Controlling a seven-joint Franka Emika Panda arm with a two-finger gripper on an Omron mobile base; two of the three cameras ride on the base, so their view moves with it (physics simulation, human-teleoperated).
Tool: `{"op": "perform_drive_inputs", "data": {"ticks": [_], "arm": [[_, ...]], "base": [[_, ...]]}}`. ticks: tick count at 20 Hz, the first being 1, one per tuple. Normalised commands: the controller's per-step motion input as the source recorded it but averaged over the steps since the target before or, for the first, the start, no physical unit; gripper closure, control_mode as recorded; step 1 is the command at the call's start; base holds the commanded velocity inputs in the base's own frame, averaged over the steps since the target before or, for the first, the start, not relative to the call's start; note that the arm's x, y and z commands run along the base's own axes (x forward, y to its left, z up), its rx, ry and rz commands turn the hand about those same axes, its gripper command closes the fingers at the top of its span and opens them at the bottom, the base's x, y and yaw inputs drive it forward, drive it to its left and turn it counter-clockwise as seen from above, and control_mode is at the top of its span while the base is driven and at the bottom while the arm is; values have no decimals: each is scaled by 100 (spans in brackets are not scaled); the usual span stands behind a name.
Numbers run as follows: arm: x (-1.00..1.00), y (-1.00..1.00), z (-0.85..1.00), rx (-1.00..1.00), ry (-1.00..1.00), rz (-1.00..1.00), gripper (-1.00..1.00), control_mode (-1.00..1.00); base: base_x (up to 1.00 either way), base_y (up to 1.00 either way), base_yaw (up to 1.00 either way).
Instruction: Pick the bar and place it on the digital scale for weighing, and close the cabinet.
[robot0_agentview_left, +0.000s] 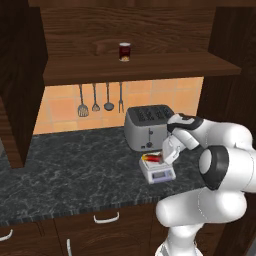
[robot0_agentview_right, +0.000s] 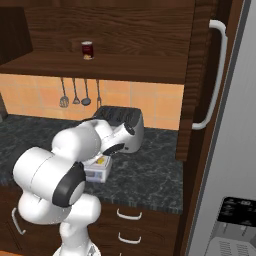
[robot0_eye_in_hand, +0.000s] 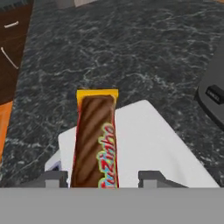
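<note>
The bar (robot0_eye_in_hand: 94, 135), brown-faced with yellow ends, lies flat on the white plate of the digital scale (robot0_eye_in_hand: 148, 140). My gripper (robot0_eye_in_hand: 103, 179) hangs just over it, open, one fingertip to each side and a clear gap on the right. From the left base the bar (robot0_agentview_left: 150, 158) shows red and yellow on the scale (robot0_agentview_left: 159, 173), with the gripper (robot0_agentview_left: 164, 156) at its right end. The scale (robot0_agentview_right: 97, 172) sits in front of the toaster. The cabinet (robot0_agentview_left: 135, 35) above stands with both doors swung wide, its right door (robot0_agentview_right: 200, 75) carrying a long silver handle.
A grey toaster (robot0_agentview_left: 148, 126) stands right behind the scale. A dark red jar (robot0_agentview_left: 124, 51) sits on the cabinet shelf. Utensils (robot0_agentview_left: 95, 100) hang on the tiled wall. Drawers (robot0_agentview_left: 106, 217) run below the dark stone counter (robot0_agentview_left: 65, 165). A steel fridge (robot0_agentview_right: 235, 165) fills the right.
</note>
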Motion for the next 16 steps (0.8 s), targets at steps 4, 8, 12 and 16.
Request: {"op": "perform_drive_inputs", "data": {"ticks": [4,8,12,16], "arm": [[-3,0,1,0,-5,0,-100,-100],[-28,0,17,0,-19,0,-100,-100],[-50,1,30,0,-32,0,-100,-100],[-57,23,39,-1,-37,0,-100,-100]], "base": [[0,0,0],[0,0,0],[0,0,0],[0,0,0]]}}
